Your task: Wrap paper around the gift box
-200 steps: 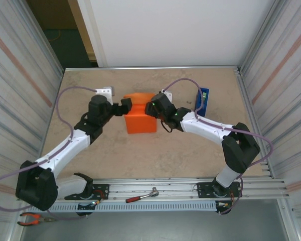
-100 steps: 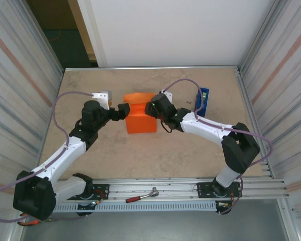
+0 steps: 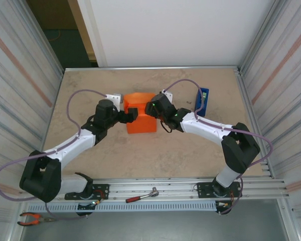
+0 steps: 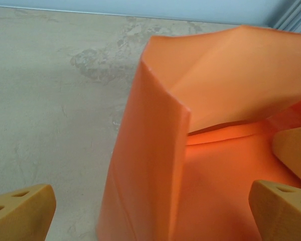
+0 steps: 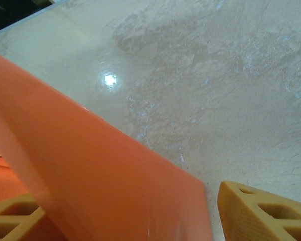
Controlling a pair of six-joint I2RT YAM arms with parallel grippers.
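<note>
The paper (image 3: 140, 119) — bright orange, plain, matte — is folded up into a boxy shape in the far half of the table (image 3: 155, 155), about midway between its left and right edges. One end gapes open, with one sharp upright crease.

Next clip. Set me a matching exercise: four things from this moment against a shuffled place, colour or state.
Things:
1. paper
2. tape dispenser
3. ratchet
4. left gripper

Descriptions:
A. blue, by the right edge of the table
B. open, at the paper's left side
C. orange, folded up mid-table
D. red-handled, lying on the rail at the near edge

Pairs: 1-C, 2-A, 3-D, 4-B
</note>
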